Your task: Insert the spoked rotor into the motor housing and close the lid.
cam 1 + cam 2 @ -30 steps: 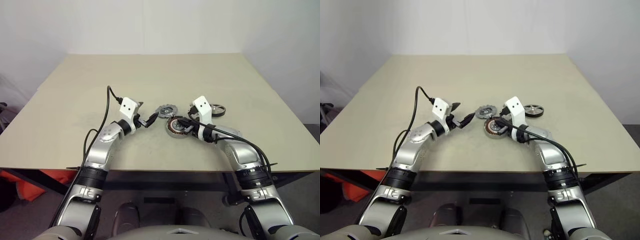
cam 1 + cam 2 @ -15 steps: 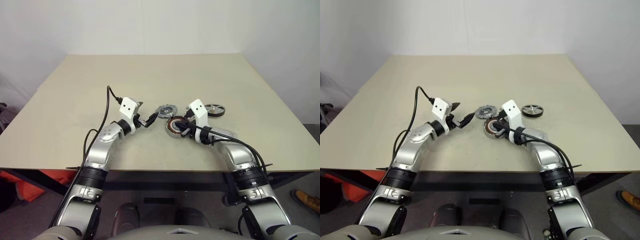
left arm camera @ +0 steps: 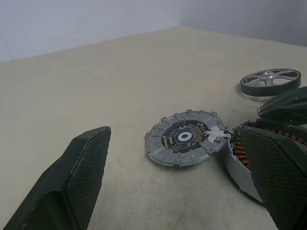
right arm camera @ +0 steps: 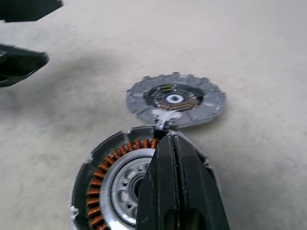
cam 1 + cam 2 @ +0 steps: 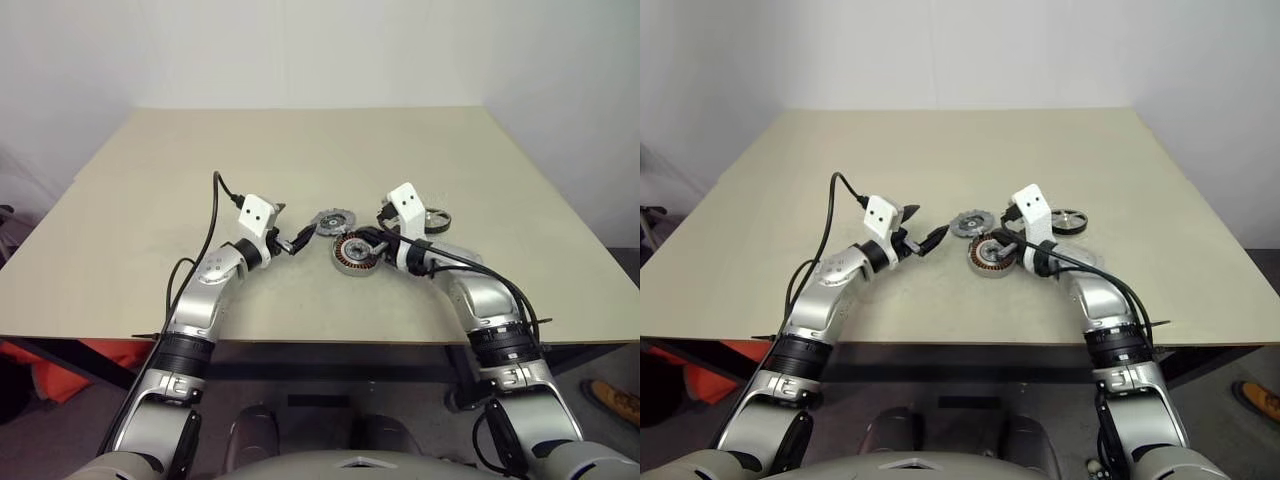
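We found the left gripper (image 5: 297, 239) with its two black fingers spread wide and nothing between them, held above the beige table (image 5: 300, 150). The right gripper (image 4: 175, 158) had its fingers pressed together, holding nothing, poised directly over the round silver-grey motor housing (image 4: 112, 184) with its ring of copper windings. Just beyond the right fingertips, touching the housing's rim, lay a flat grey toothed disc with a small circuit at its centre (image 3: 187, 143), which also sat just ahead of the open left fingers. The dark-rimmed spoked wheel (image 3: 270, 81) rested behind the right gripper, apart from the housing. The housing stood open.
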Controlling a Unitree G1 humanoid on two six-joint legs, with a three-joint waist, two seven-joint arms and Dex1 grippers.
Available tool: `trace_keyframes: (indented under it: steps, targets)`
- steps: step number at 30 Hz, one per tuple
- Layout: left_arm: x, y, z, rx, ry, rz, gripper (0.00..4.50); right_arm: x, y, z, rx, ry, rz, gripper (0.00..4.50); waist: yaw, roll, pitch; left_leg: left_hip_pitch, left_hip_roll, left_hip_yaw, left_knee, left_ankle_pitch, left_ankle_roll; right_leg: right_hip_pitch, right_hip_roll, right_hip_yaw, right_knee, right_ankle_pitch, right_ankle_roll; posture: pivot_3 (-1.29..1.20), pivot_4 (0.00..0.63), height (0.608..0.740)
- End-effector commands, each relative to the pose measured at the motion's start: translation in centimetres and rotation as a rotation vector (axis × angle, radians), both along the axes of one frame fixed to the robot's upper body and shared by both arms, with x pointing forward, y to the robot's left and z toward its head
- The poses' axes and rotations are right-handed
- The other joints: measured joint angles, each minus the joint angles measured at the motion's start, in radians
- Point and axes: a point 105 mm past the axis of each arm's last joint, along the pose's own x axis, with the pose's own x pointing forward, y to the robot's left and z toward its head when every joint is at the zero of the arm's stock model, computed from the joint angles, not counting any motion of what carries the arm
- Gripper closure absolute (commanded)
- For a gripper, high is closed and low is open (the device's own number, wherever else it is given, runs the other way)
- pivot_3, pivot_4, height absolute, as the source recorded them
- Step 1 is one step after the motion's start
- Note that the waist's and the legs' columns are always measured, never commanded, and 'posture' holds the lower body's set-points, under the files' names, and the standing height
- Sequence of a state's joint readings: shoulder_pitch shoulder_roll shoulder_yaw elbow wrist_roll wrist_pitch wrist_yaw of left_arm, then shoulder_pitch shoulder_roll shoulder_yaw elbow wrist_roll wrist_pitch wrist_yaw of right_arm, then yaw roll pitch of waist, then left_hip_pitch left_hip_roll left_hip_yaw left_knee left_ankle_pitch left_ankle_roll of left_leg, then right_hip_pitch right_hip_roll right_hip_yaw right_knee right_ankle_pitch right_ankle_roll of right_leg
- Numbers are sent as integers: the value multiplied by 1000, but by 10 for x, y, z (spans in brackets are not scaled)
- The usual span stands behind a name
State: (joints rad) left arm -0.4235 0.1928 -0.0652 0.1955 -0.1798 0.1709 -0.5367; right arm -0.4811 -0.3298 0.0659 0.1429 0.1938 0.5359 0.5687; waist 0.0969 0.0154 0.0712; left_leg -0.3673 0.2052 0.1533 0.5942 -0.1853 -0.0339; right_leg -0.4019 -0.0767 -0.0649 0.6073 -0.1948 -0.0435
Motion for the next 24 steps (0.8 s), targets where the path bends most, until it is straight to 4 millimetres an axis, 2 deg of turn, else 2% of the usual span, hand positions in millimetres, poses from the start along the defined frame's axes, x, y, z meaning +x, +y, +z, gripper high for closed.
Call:
trace_keyframes:
  steps: [1, 7, 10, 15, 19, 24]
  targets:
    - [2, 1, 14, -9, -52, 3, 0, 17, -18, 18, 43, -47, -149, 4470, 0, 0, 0, 0, 0, 0, 0, 0, 0, 0, 0, 0, 0, 0, 0, 0, 0, 740]
    - [2, 1, 13, -6, -51, 1, 0, 30, -45, 26, 178, -31, -392, 4470, 0, 0, 0, 0, 0, 0, 0, 0, 0, -1, 0, 0, 0, 0, 0, 0, 0, 740]
    - [1, -1, 13, -6, -49, -4, 0, 32, -63, 28, 203, -40, -537, 3884, 0, 0, 0, 0, 0, 0, -1, 0, 0, -1, 0, 0, 0, 1, -1, 0, 0, 740]
    - [0, -3, 12, -2, -46, -12, 0, 37, -86, 43, 334, -89, -741, 2282, -1, 0, 0, 0, 0, 1, -2, 1, -2, -2, 0, 0, 0, 0, 0, 0, 0, 740]
    - [1, -4, 11, 2, -42, -19, 0, 36, -103, 57, 494, -104, -879, 2282, -2, 1, 0, 0, 0, 1, -3, 2, -4, -3, 0, 1, 1, -3, 4, 0, 0, 740]
    - [1, -6, 11, 2, -39, -27, 0, 30, -119, 58, 581, -78, -1029, 2282, -2, 1, 0, 1, -1, 1, -8, 6, -10, -4, 0, 1, 0, -3, 4, 0, 0, 740]
